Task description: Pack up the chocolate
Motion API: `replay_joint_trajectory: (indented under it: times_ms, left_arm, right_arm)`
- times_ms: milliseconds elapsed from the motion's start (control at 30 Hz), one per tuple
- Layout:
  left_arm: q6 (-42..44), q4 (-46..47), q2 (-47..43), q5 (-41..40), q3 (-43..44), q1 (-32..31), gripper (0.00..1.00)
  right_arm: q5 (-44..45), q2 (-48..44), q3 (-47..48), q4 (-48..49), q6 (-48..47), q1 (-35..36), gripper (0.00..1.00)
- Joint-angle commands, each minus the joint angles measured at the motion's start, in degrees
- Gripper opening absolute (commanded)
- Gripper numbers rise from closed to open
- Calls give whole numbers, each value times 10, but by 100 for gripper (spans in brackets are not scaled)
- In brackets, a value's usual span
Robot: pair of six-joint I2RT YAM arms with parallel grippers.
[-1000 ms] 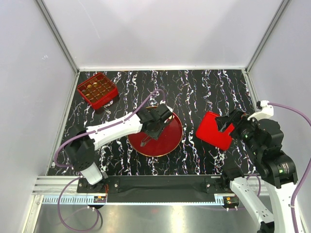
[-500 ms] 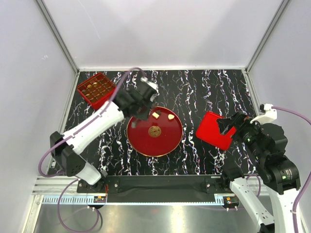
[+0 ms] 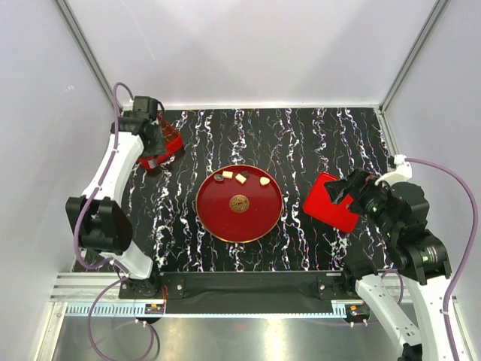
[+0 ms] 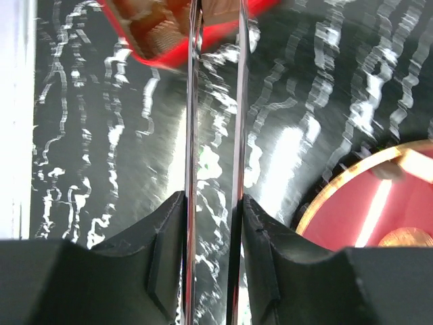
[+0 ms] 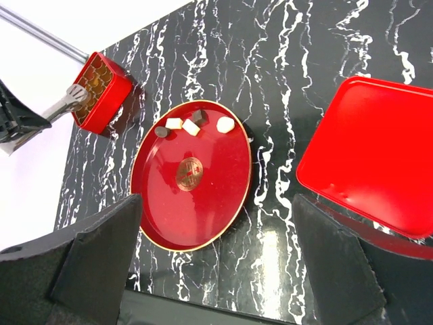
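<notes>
Chocolate pieces [image 5: 192, 128], five in dark and cream, sit bunched on the red plate [image 3: 225, 226], well to the side of the left gripper [image 5: 78, 93]. Its long thin fingers [image 4: 191, 135] stand a narrow slit apart, tips over the compartmented red box [image 3: 171, 144]. Whether a piece is pinched there cannot be told, since the tips run out of the wrist view. That narrow set likely suits lowering one bite-size piece into a cell. Behind the fingers the left arm stretches far out, wrist bent down. The right gripper [image 5: 213, 223] gapes wide and empty above the flat red lid [image 5: 379, 156], its arm folded close.
</notes>
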Motion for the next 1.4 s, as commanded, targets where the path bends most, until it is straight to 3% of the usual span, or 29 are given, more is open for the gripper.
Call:
replay_joint_trajectory:
  times_ms: [0,367,767,1033,1367]
  left_arm:
    - [18,50,21,25,36,36,39]
    - [31,59,101,15,114,90,39]
    - [35,63,176,-25,175,96,39]
    - [47,69,182,-57,171,99,39]
    - [46,62,172,-37,171,98,46]
  right_arm:
    - [-18,21,0,49,-2,0,100]
    - [-19,10,-47,66,19,0,100]
    - [1,37,-29,76,-2,0,100]
    - [15,47,-33,85,-5,0,100]
    - [24,54,-14,78,-14,0,100]
